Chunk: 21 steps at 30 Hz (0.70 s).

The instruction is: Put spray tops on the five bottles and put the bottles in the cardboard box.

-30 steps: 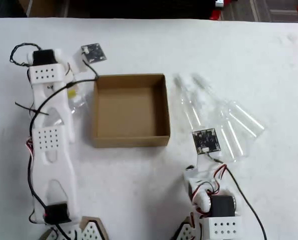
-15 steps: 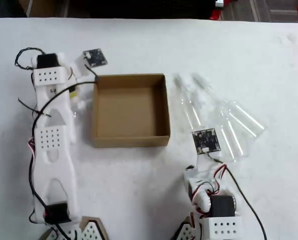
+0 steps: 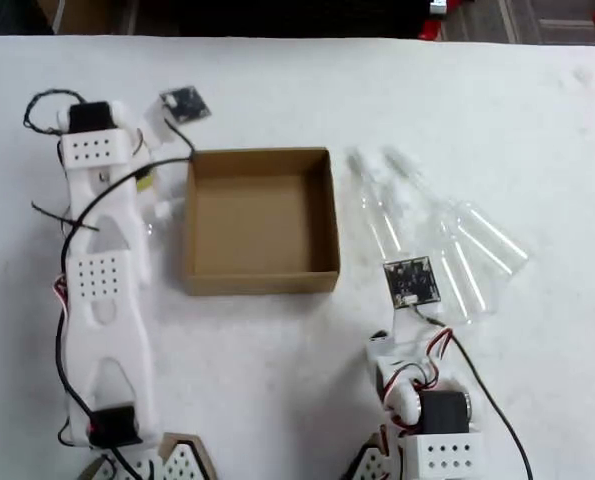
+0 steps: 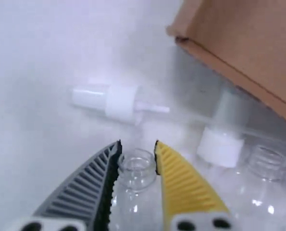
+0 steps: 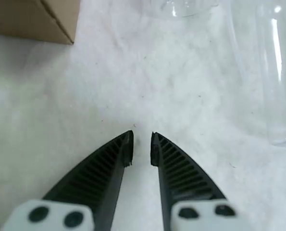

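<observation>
Left wrist view: gripper [image 4: 137,147] clamps bottle [image 4: 135,166] beside box [image 4: 243,45].

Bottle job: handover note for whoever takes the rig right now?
Left gripper: shut on the neck of an uncapped bottle, left of the cardboard box.
Right gripper: slightly open, empty, over the table.
A loose spray top lies by the held bottle, a second open bottle beside it; more bottles lie right of the box.
Done: box empty, nothing packed. Left: cap open bottles, box them all.
</observation>
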Each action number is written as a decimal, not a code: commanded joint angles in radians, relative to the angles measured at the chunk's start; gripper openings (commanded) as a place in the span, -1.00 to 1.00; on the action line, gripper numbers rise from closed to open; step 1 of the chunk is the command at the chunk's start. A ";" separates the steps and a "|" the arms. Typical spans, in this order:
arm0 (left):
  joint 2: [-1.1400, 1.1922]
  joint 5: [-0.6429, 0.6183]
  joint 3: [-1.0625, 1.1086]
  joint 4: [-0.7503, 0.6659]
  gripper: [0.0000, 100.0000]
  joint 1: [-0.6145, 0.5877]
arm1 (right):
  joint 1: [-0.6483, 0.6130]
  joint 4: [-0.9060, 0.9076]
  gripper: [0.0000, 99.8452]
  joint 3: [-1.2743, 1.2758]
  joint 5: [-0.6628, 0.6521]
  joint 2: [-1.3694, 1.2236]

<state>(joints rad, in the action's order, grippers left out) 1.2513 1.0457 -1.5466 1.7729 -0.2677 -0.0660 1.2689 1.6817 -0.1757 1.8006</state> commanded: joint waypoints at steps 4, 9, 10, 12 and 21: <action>-0.265 -0.195 -0.048 0.018 -0.91 0.038 | -0.007 0.004 -0.91 0.009 0.002 0.001; -0.455 -0.351 -0.037 0.018 -0.91 0.041 | -0.007 0.004 -0.91 0.009 0.002 0.001; -0.501 -0.379 -0.020 0.018 -0.91 0.041 | -0.007 0.004 -0.91 0.009 0.002 0.001; -0.604 -0.414 0.048 0.020 -0.91 0.047 | -0.007 0.004 -0.91 0.009 0.002 0.001; -1.296 -0.425 0.801 0.012 -0.91 0.275 | -0.007 0.004 -0.91 0.009 0.002 0.001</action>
<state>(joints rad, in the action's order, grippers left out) 0.2509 0.6375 -1.0173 1.7791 -0.1036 -0.0675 1.2689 1.6817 -0.1757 1.8006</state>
